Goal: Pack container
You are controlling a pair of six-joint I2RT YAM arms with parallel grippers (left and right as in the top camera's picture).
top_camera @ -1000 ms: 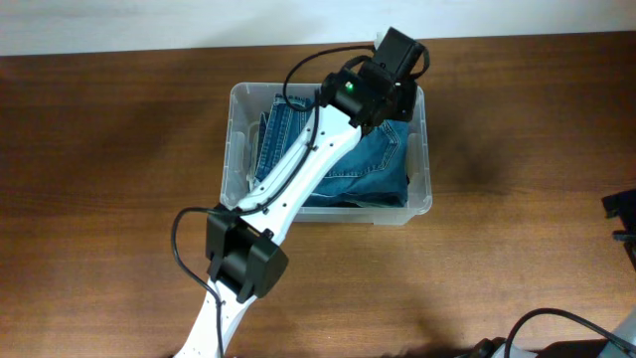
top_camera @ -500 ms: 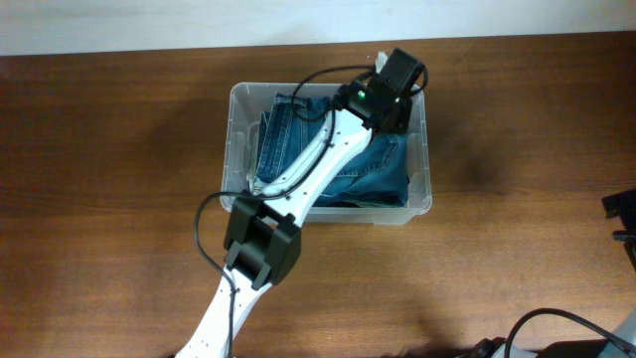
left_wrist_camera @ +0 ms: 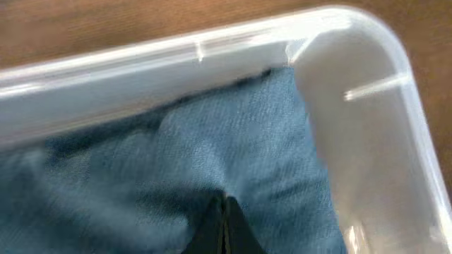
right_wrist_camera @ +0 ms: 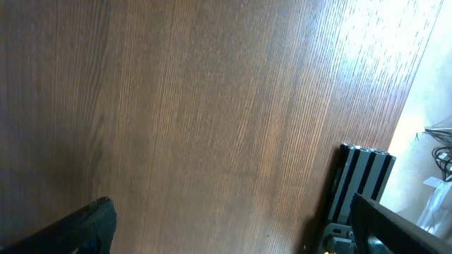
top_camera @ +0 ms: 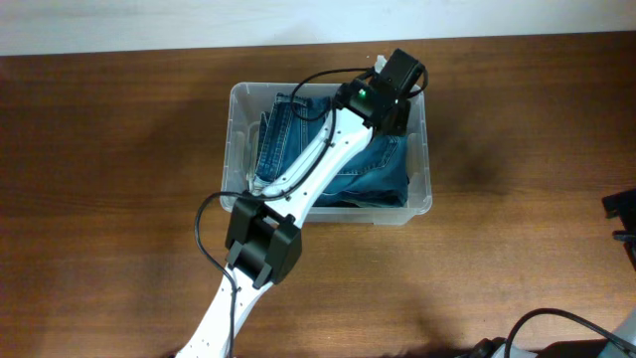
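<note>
The container [top_camera: 236,129], a clear plastic bin, sits at the middle back of the table with folded blue jeans [top_camera: 283,134] inside. My left arm [top_camera: 328,149] reaches across it to the back right corner, and its wrist hides the fingers in the overhead view. In the left wrist view my left gripper [left_wrist_camera: 224,212] is shut, its black tips together on the denim [left_wrist_camera: 176,148] just inside the container's corner wall [left_wrist_camera: 212,49]; no cloth shows between them. My right gripper [right_wrist_camera: 236,226] stands wide open over bare wood, with nothing between its fingers.
The wooden table [top_camera: 119,199] surrounds the bin. A black framed fixture [right_wrist_camera: 360,183] stands at the table's right edge, near my right arm [top_camera: 621,214]. Cables trail at the front right [top_camera: 556,328].
Over the last second my left arm lowered its gripper toward the container's back right corner, its elbow moving up the table. It is still moving. The right arm has not moved.
</note>
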